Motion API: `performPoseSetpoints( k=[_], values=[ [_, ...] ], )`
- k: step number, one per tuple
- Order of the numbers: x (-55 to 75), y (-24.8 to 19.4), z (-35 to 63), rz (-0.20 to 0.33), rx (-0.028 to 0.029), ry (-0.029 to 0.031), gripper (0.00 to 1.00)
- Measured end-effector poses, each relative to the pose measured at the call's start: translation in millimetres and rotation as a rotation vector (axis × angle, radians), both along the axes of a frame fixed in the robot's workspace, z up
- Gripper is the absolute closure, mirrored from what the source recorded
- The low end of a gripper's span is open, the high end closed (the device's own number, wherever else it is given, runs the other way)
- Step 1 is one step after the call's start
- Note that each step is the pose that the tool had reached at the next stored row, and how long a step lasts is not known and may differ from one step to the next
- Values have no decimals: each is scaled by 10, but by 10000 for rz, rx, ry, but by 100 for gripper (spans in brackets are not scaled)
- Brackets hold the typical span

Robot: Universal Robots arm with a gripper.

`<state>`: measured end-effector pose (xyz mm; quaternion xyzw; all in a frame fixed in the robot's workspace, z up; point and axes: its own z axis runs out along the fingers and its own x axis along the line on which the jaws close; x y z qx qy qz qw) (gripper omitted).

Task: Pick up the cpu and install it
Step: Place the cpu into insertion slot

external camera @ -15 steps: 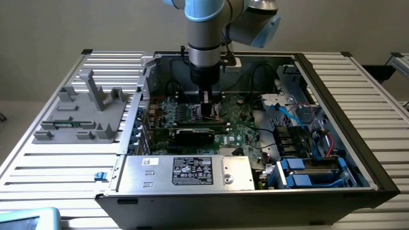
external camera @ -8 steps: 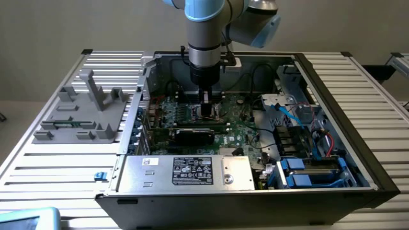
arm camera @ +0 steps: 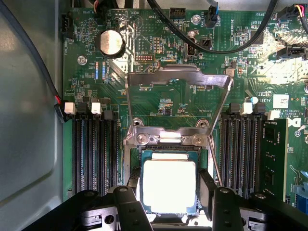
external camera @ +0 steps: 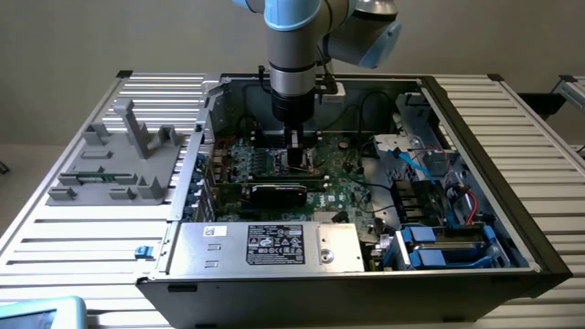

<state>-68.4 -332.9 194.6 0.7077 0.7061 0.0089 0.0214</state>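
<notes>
Your tool [external camera: 300,159] is down inside the open computer case [external camera: 475,144], hanging from the arm [external camera: 294,55] over the middle of the green motherboard [external camera: 347,181]. In the wrist view the tool [arm camera: 169,192] has its dark fingers [arm camera: 134,202] pressed against two opposite edges of the cpu [arm camera: 169,185]. You can see no gap on either side, so it reads as clamped on the chip. The cpu lies flat, its pale metal top facing up, within the dark socket [arm camera: 147,150]. You cannot tell whether it is fully seated.

Scanning the exterior view from its left, you first meet the grey tray [external camera: 119,157] with its upright posts. It stands on the slatted surface [external camera: 55,233], just beside the case wall. Next comes the case itself, with the power supply [external camera: 265,243] along its near edge and a black card [external camera: 279,192] just in front of the tool. At the exterior view's right, the blue drive carriers [external camera: 429,247] sit in the near corner of the case.

From the wrist view you can see the metal load frame [arm camera: 178,73] swung open and standing up behind the socket, hinged at the socket's far edge. A coin battery [arm camera: 112,42] sits further out on the motherboard [arm camera: 163,103], and a black cable [arm camera: 226,48] loops across beyond the frame. Rows of memory slots [arm camera: 94,149] flank the socket on both sides, and one memory stick [arm camera: 273,159] is fitted in the outermost slot of one bank.
</notes>
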Motion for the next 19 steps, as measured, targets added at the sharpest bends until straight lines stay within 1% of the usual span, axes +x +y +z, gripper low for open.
performPoseSetpoints(
  k=[11,13,14,19],
  values=[
    [0,0,0,0,0,0,44],
    [0,0,0,1,1,0,42],
    [0,0,0,0,1,-1,36],
    [0,0,4,0,-2,1,36]
  ],
)
